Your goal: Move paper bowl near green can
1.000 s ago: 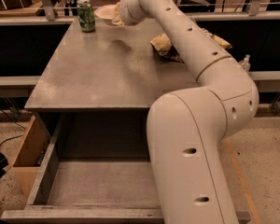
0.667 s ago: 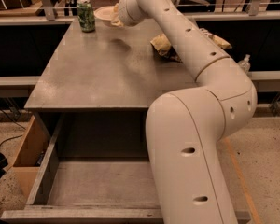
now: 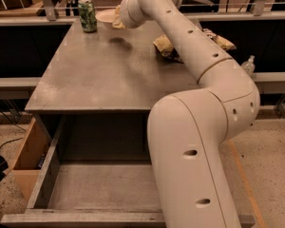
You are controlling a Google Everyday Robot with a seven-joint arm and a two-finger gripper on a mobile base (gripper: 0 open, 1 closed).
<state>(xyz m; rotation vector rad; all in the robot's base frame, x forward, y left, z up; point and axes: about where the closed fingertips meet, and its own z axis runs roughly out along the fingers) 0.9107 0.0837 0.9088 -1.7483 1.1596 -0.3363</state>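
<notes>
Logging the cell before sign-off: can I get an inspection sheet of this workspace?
Surface: grey table, with an open drawer below its front.
Job's things: paper bowl at the far edge, close beside the green can; contact unclear.
Clutter: snack bag beside the arm; clear bottle off the right side.
Grippers: gripper at the bowl's right rim.
Cables: dark cable on the floor, left.
Surroundings: railing behind.

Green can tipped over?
No, the green can stands upright at the far left of the table, with the paper bowl just right of it at the gripper.
</notes>
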